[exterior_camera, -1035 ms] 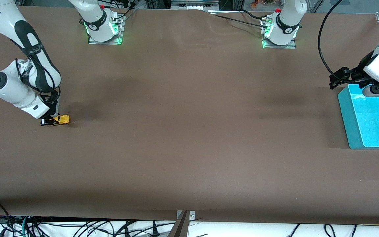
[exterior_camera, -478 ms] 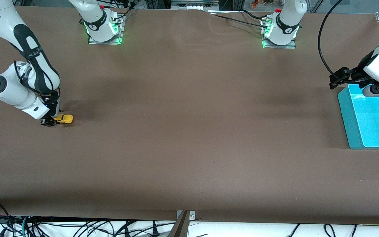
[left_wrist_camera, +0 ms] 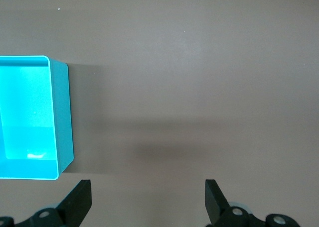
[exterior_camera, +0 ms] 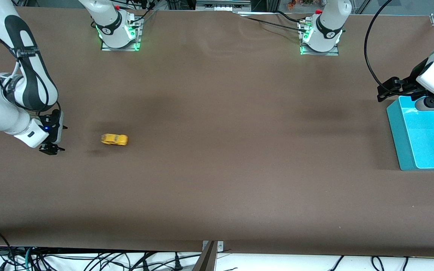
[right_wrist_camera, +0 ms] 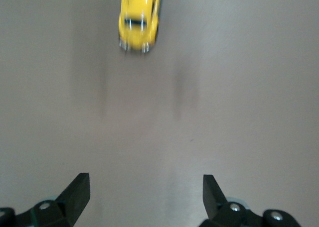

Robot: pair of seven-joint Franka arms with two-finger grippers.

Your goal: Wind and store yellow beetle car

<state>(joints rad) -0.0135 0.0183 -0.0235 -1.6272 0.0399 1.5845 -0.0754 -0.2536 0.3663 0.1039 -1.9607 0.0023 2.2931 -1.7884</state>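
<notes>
A wide brown table (exterior_camera: 217, 158) with two white robot arms, seen from a high camera facing them. The yellow beetle car (exterior_camera: 114, 139) sits on its wheels on the bare tabletop toward the right arm's end of the table, touching nothing and slightly blurred, which suggests it is rolling free under its own spring. The right gripper (exterior_camera: 50, 148) has lifted well clear of the table behind the car, its fingers spread wide and holding nothing; in the right wrist view the car (right_wrist_camera: 139, 19) lies well clear of the fingertips (right_wrist_camera: 77, 189), so it looks released on purpose to run. At the left arm's end stands a turquoise bin (exterior_camera: 401, 135), probably where the car belongs. The left gripper (exterior_camera: 390, 88) waits above the bin's edge, fingers apart and empty, likely placed to collect the car.
</notes>
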